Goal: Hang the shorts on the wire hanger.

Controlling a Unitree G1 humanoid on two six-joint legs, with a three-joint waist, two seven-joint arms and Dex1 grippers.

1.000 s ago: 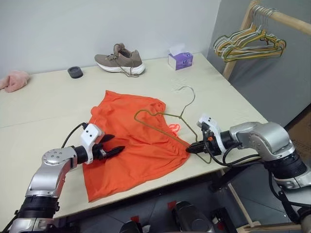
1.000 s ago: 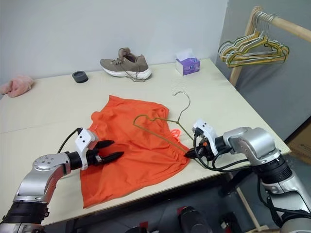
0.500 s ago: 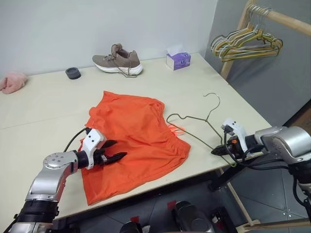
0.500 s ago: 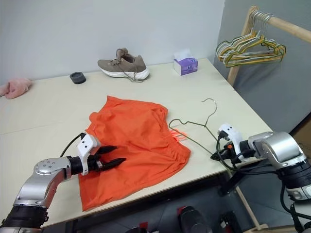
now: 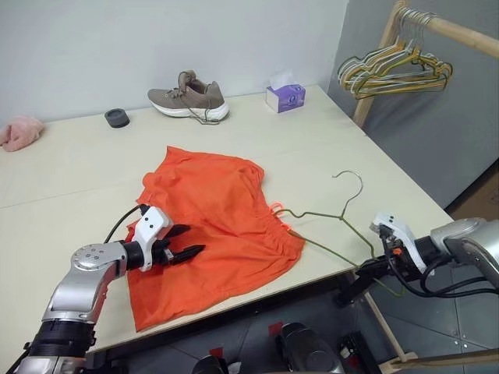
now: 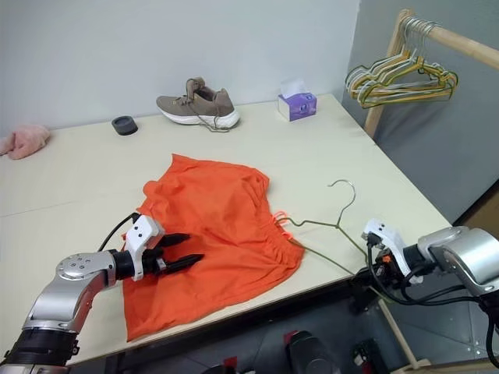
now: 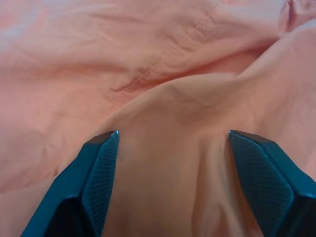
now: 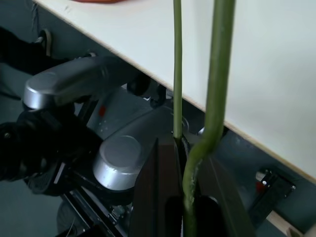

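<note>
The pale beige worktop point(image 5: 70, 187) carries everything. The bright orange thin-fabric shorts point(image 5: 214, 234) lie flat and rumpled mid-worktop toward the near edge, gathered elastic waistband at the robot's right, leg hems toward the left and far side. Long axis runs roughly from near-left corner to far-right. They look light, limp and probably a bit slick, so they will sag and bunch when lifted. Best hold is likely the thicker waistband, or a pinched fold, not a flat spot.

The thin olive-gold bare-wire hanger point(image 5: 331, 234) sits just right of the shorts. Its near shoulder tip is right at the waistband, touching or tucked under, cannot tell. Hook point(image 6: 343, 187) curls up toward the far side. Lower corner hangs past the near-right worktop edge. The long axis runs from the waistband diagonally out to that corner. It should be stiff but springy and very light, liable to twist in a pinch. Holding at a bend gives more control than mid-wire.

The right claw point(image 5: 373, 269) is closed on the hanger at its lower corner, off the worktop edge; the wrist view shows the wire clamped between the fingers point(image 8: 158, 197).

The left claw point(image 5: 187, 243) hovers low over the near-left part of the shorts, jaws spread wide, nothing between them; fabric lies under the fingertips point(image 7: 101, 163).
</note>
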